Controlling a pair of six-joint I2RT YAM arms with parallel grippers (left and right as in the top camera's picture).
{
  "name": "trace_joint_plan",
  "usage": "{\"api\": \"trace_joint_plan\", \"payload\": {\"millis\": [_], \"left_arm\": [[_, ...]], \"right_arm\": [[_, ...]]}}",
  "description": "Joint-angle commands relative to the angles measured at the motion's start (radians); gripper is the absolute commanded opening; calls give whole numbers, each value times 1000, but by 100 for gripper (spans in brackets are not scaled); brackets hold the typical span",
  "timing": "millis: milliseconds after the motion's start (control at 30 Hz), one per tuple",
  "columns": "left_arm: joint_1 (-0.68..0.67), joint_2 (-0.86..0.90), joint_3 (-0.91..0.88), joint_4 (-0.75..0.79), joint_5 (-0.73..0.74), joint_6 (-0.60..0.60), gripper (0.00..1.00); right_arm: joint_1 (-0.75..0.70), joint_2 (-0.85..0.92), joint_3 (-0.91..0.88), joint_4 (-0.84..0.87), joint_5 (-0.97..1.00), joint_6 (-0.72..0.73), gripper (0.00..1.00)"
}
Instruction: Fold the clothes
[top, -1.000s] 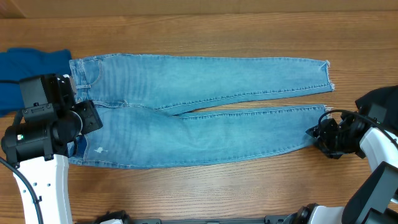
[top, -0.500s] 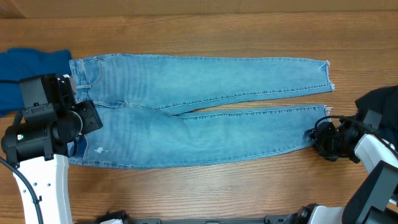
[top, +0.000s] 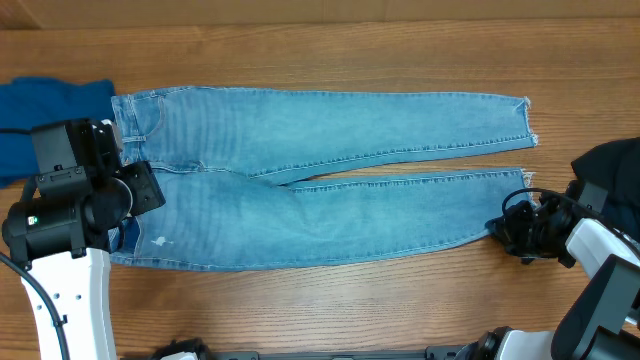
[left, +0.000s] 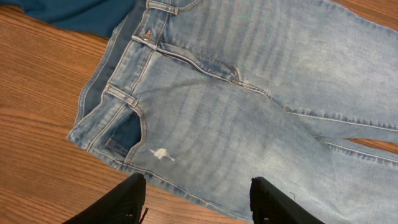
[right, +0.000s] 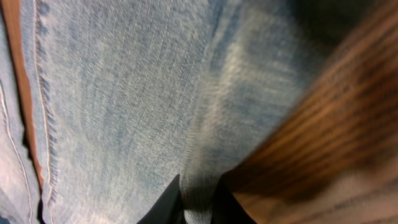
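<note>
Pale-blue jeans lie flat across the table, waistband at the left, frayed hems at the right. My left gripper is open above the near edge of the jeans, beside the waistband and front pocket. My right gripper is shut on the hem of the near leg, pinching a fold of denim between its fingers. A royal-blue garment lies at the far left, also showing in the left wrist view. A dark navy garment sits at the right edge.
The wooden tabletop runs behind the jeans, with a strip of it in front. My left arm's white body stands at the front left.
My right gripper has shifted slightly left and toward the front along the near leg's hem. The left arm has not moved.
</note>
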Motion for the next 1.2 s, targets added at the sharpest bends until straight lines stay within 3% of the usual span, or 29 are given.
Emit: {"api": "trace_joint_plan", "payload": {"millis": [0,100,400,500,700,933,1067,1167], "left_arm": [[4,-6,16,-2,11,37,55],[4,-6,21,-33,8,54,47],[4,-21,21,-149,55,50,40],[27,-63,20,-177,13,-56,51],[293,-131,14,-175,48,-109,72],[677,-58,-235,-21,434,-120,72],[776,-8,-409,123,565,-90,72],[782,32,-518,229,571,-62,73]], "right_arm": [[2,4,19,-40,29,0,14],[8,-37,76,-99,24,-43,14],[56,-132,249,-230,24,-77,10],[74,-132,277,-240,24,-77,10],[104,-132,282,-225,25,-74,10],[119,-132,282,-222,25,-74,10],[119,-132,282,-213,25,-74,10],[119,-132,282,-203,25,-72,10]]}}
